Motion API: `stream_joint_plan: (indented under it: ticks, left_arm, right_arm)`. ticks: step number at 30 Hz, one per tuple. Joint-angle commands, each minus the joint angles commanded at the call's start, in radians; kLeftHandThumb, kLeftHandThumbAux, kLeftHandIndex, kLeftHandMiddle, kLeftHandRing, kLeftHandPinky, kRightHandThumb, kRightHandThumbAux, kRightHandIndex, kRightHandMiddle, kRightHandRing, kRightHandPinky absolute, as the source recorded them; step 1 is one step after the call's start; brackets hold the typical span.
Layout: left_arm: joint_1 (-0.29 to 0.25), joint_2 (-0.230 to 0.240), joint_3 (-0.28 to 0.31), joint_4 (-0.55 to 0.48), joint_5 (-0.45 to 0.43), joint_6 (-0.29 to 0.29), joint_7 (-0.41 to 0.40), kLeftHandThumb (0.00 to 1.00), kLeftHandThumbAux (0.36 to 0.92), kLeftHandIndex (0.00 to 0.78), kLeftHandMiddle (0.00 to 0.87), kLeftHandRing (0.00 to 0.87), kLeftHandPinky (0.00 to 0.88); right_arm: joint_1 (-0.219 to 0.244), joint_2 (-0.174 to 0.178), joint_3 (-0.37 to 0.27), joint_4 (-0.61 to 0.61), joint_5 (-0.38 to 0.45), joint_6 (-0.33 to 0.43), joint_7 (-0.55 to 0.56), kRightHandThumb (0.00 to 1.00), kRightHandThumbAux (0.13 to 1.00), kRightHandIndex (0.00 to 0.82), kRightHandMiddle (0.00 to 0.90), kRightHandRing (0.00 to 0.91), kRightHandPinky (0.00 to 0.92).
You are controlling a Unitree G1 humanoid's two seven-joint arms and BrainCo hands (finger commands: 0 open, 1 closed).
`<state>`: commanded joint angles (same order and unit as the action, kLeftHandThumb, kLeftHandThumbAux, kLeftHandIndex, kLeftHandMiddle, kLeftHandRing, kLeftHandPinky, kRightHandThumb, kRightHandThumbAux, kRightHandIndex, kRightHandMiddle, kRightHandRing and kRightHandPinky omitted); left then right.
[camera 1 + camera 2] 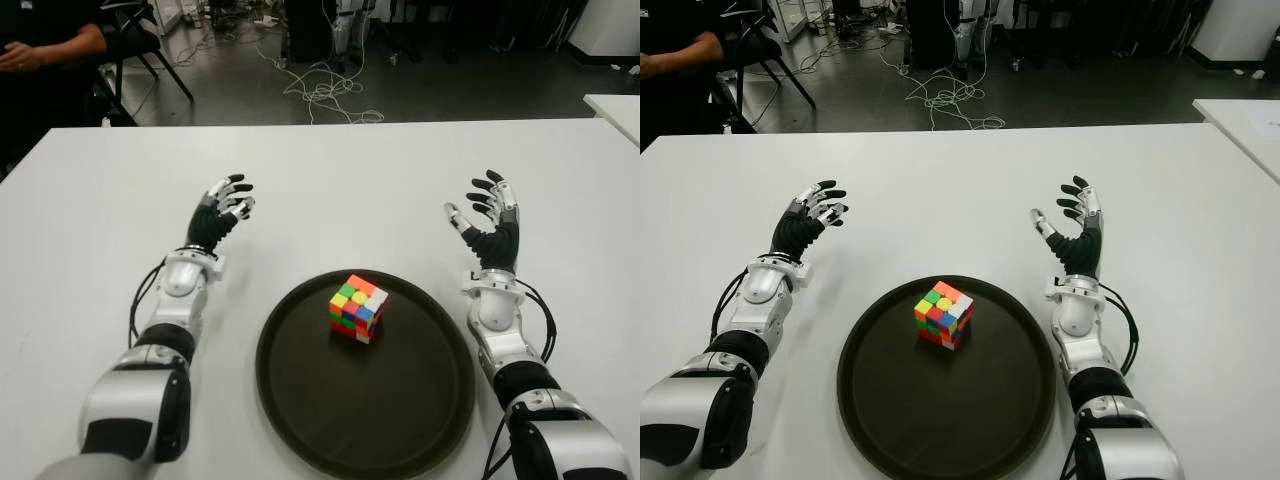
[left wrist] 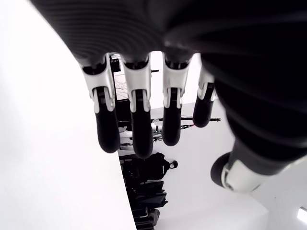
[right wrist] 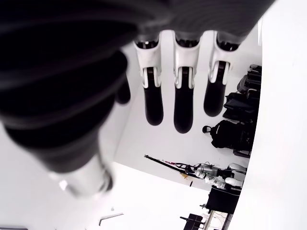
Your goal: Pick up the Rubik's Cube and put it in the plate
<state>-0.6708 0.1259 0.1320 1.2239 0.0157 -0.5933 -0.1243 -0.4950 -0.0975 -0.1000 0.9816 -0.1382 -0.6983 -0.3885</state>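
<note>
Placement judged complete: Rubik's Cube (image 1: 358,308) sits inside the dark plate (image 1: 300,400), toward its far side; left hand (image 1: 226,208) and right hand (image 1: 487,222) flank the plate, fingers spread and empty; next move, if any, calls only for withdrawal.

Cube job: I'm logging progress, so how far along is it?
Done, by the look of it: the cube sits inside the plate. Nothing is in hand; the left hand and right hand show open on either side of the plate, holding nothing. Nothing looks left.
</note>
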Motion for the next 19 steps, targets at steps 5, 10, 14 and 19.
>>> stream_joint_plan:
  ticks: [5,10,14,19]
  left_arm:
    - [-0.002,-0.001,0.003,-0.001,-0.005,0.009,-0.002,0.188,0.709,0.191,0.264,0.302,0.365]
    - [-0.003,-0.002,0.006,-0.002,-0.01,0.026,-0.007,0.183,0.715,0.192,0.263,0.301,0.362]
    - [-0.004,-0.001,0.006,-0.004,-0.011,0.032,-0.011,0.18,0.722,0.197,0.266,0.3,0.363]
    - [-0.004,-0.001,0.004,-0.006,-0.009,0.036,-0.013,0.179,0.733,0.201,0.266,0.299,0.36]
  right_arm:
    - [0.001,0.007,-0.024,-0.065,0.107,0.108,0.149,0.05,0.837,0.174,0.284,0.321,0.384]
    - [0.013,0.006,-0.039,-0.141,0.179,0.245,0.261,0.071,0.865,0.176,0.289,0.327,0.402]
    - [0.025,0.003,-0.038,-0.195,0.193,0.337,0.291,0.057,0.87,0.177,0.29,0.328,0.401]
    - [0.039,-0.001,-0.037,-0.257,0.193,0.422,0.301,0.013,0.886,0.177,0.29,0.325,0.397]
